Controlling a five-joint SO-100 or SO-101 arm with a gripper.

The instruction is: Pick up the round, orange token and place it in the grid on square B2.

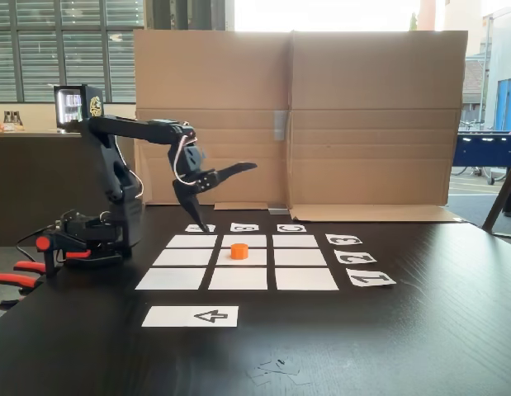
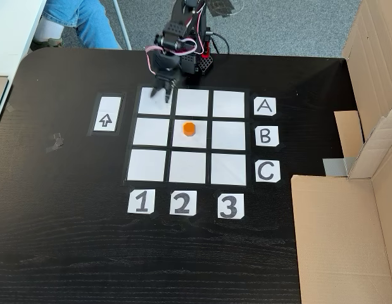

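Token sits on square B2, the centre rectangle of the grid. In the fixed view from above, the token lies in the upper half of B2, about midway from left to right, wholly inside its edges. It stands on a flat face, so it has no long axis to align to; any approach angle around it is equivalent.

Gripper is raised above the A1 corner of the grid, jaws spread wide and holding nothing: one finger points down toward the table, the other sticks out sideways to the right. From above, the gripper hangs over the top-left square, row A, column 1.

Key relation: the token lies diagonally from the jaws, one square along the columns and one row out from the arm base, and well apart from both fingers. In the side view it is to the right of and below the gripper, farther from the camera.

Judgement: the token already rests where the task wants it, free of the jaws, so placement looks complete. If a correction were wanted, the jaws would need to travel outward and rightward on that diagonal, then descend.

Arrow card lies left of the grid, untouched.
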